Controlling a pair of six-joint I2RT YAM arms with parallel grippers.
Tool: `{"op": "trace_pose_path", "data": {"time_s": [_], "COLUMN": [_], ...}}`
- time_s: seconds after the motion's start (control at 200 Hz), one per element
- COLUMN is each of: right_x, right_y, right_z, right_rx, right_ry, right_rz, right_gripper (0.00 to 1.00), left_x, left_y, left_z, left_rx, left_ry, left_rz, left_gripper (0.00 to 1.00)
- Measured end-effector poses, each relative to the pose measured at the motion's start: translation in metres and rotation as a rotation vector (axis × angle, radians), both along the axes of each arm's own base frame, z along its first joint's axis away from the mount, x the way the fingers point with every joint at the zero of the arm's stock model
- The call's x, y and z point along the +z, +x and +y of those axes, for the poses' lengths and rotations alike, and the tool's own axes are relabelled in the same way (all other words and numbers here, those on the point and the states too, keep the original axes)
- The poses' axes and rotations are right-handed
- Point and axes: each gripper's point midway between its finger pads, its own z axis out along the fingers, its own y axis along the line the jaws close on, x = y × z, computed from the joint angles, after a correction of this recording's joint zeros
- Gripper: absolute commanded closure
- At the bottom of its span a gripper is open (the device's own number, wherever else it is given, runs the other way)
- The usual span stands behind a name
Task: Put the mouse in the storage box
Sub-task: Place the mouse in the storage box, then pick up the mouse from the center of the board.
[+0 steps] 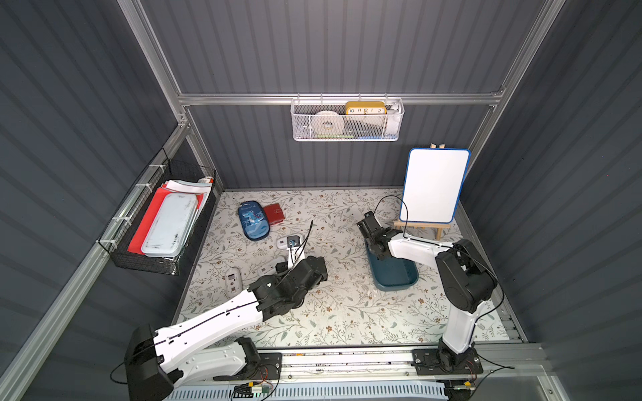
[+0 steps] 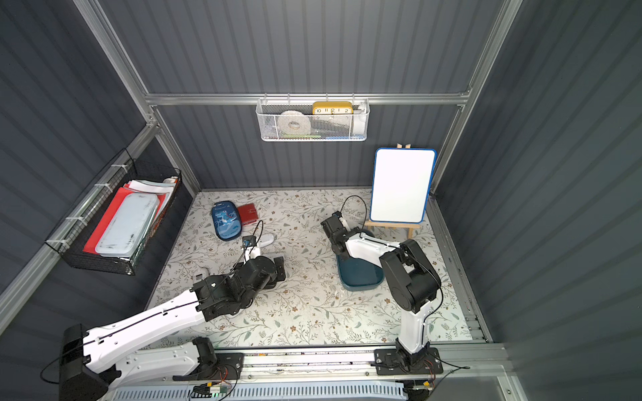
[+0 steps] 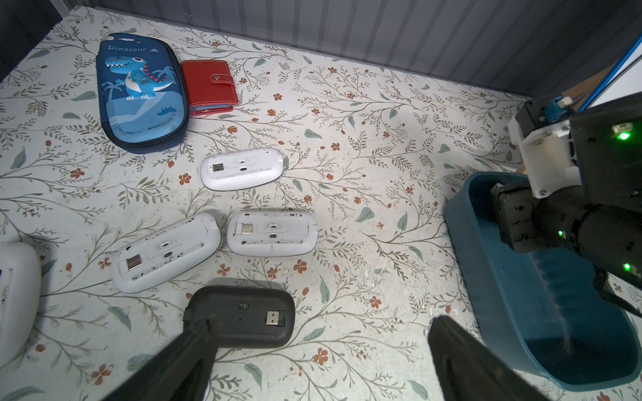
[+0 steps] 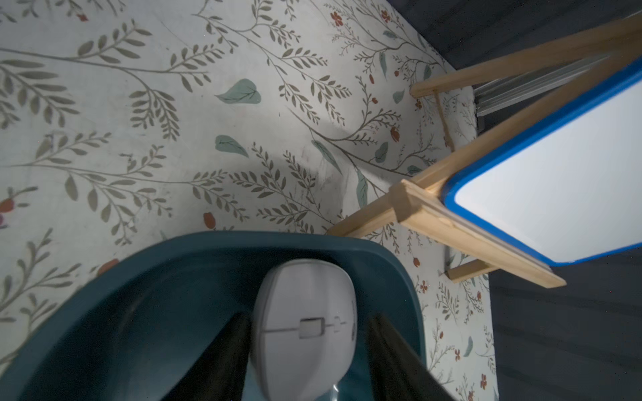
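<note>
right arm [image 1: 413, 248] over storage box [image 1: 396, 286], jaws parted

A dark teal storage box [image 1: 396, 277] is sitting near the table's [image 1: 347, 312] right edge, and the right hand [image 1: 369, 231] is hanging over its far end, fingers hidden. A whiteboard [image 1: 434, 185] is standing on an easel in the far right corner. A white mouse [image 1: 232, 279] is lying near the left edge, a blue pencil case [image 1: 254, 222] farther back.

Teal storage box [image 4: 139, 277], seemingly white mouse [image 4: 305, 312], floral table [image 4: 173, 104].
</note>
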Motion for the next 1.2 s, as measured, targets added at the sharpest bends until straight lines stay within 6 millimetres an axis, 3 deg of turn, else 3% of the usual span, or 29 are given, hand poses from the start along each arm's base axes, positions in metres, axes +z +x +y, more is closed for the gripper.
{"op": "trace_pose_path", "data": {"time_s": [0.095,0.32,0.45,0.575,0.77,1.011,1.201], "right_x": [-0.003,-0.002,0.016,0.045,0.082,0.069,0.086], "right_y": [-0.003,-0.012,-0.018,-0.028,-0.075,-0.138,-0.155], "right_z": [0.004,0.016,0.020,0.024,0.037,0.069,0.084], "right_rx": [0.014,0.052,0.057,0.061,0.161,0.324,0.401], "right_ry": [0.008,0.089,0.161,0.271,0.537,0.644,0.684], "right_rz": [0.018,0.048,0.022,-0.034,-0.119,-0.067,-0.112], "right_gripper": [0.41,0.23,0.22,0.22,0.16,0.16,0.15], "left_x": [-0.002,-0.003,-0.005,-0.014,-0.046,-0.096,-0.119], "left_y": [0.000,0.000,-0.001,0.002,0.019,0.018,0.018], "left_z": [-0.001,-0.002,-0.003,0.002,0.041,0.070,0.088], "left_rx": [0.000,-0.006,-0.007,0.048,0.228,0.364,0.456], "left_ry": [0.006,0.005,-0.003,-0.030,-0.098,-0.133,-0.197], "left_rz": [0.004,0.011,0.020,0.055,0.168,0.322,0.399], "left_gripper": [0.01,0.01,0.01,0.01,0.01,0.01,0.01]}}
